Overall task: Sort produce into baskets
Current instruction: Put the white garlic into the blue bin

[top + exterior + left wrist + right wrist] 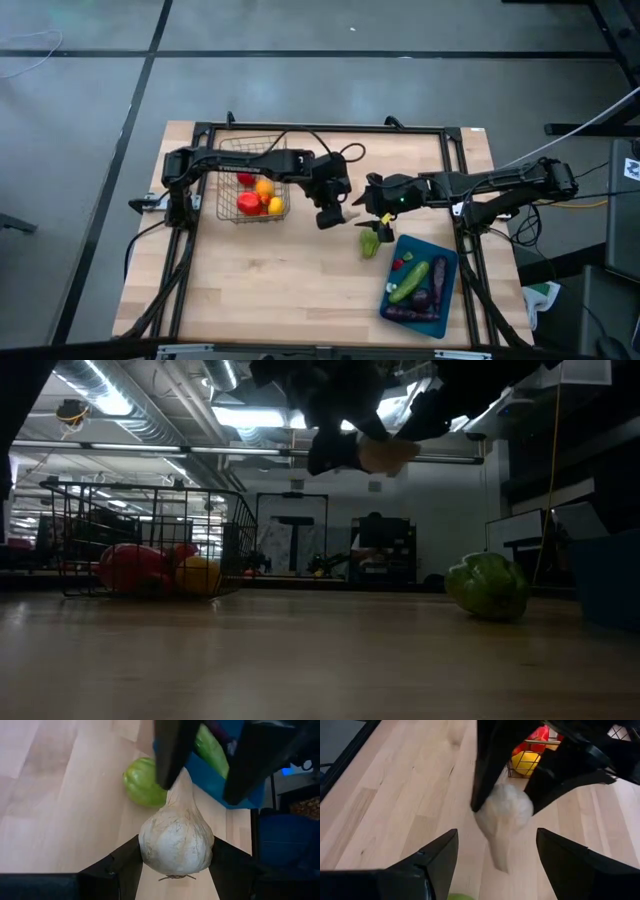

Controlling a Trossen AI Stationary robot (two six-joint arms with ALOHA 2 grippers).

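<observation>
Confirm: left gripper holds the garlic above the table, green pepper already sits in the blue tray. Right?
One thing is wrong. The green pepper is not in the blue tray; it lies on the table beside the tray, as the high view shows. The rest stands: the left gripper holds the garlic above the table.

One camera hangs high above and looks straight down on the whole table [300, 280]. One sits low at the table's edge and looks across it into the room. A camera on each wrist looks very close past its own claw. All four show the white garlic [176, 840].
</observation>
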